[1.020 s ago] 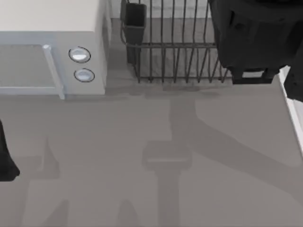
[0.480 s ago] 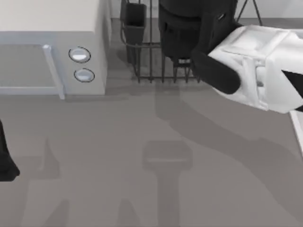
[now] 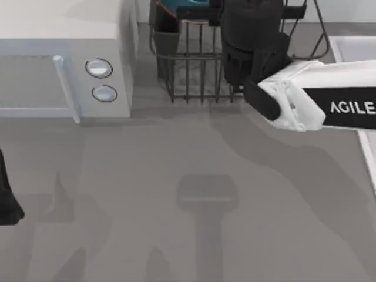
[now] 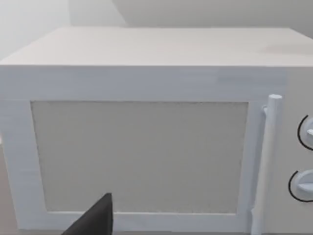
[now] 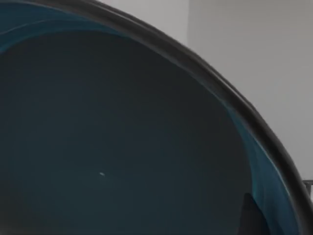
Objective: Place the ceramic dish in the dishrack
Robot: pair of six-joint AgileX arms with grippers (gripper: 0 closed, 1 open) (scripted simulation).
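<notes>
The ceramic dish (image 5: 112, 147) is a dark teal-glazed bowl with a dark rim, seen very close in the right wrist view. A sliver of its teal edge (image 3: 171, 8) shows at the top view's upper edge, above the dishrack (image 3: 194, 76), a dark wire basket with upright bars. My right gripper (image 3: 200, 12) reaches over the rack from the right and is shut on the dish; one dark fingertip (image 5: 254, 215) lies against the bowl's inside. My left gripper (image 3: 6, 200) is parked at the table's left edge, and its dark finger (image 4: 95, 220) points toward the microwave.
A pale grey microwave (image 3: 64, 35) with two round knobs stands at the back left, its door (image 4: 142, 156) shut. The rack's dark cutlery cup (image 3: 166, 35) sits at its left corner beside the microwave. A white raised surface (image 3: 352, 47) lies at the right.
My right arm has swung left across the rack and stretched out over it, bringing the teal dish into view above the rack's back left part. The left arm has not moved.
</notes>
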